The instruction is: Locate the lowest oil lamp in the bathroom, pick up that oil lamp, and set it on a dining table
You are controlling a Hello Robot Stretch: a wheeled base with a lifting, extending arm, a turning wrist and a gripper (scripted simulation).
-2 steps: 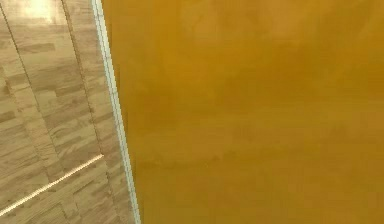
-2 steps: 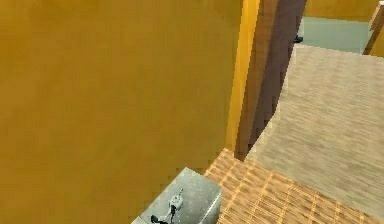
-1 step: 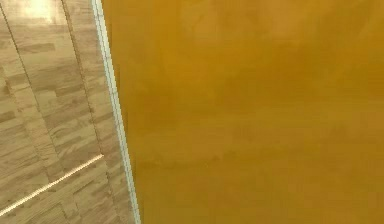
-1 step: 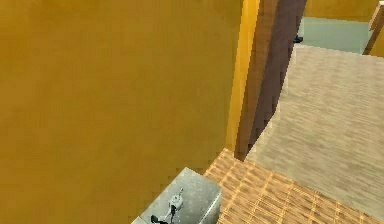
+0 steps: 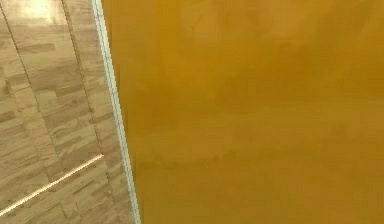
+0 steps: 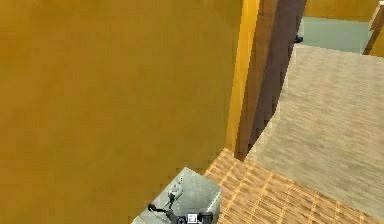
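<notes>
Low in the arm side view, the gripper [image 6: 168, 211] shows at the bottom edge as a dark body with thin fingers, left of a small white marked square [image 6: 196, 217]. It sits close to the ochre wall [image 6: 110, 100], over a grey slab [image 6: 192, 188]. I cannot tell whether it holds anything. The forward view faces an ochre wall [image 5: 250, 110] at close range.
A pale baseboard [image 5: 118, 120] divides the wall from a wood plank floor [image 5: 50, 110] on the forward view's left. In the arm side view the wall ends in a brown-sided edge at an opening, with woven tan floor [image 6: 320, 130] beyond and a grey-green floor [image 6: 335, 32] farther back.
</notes>
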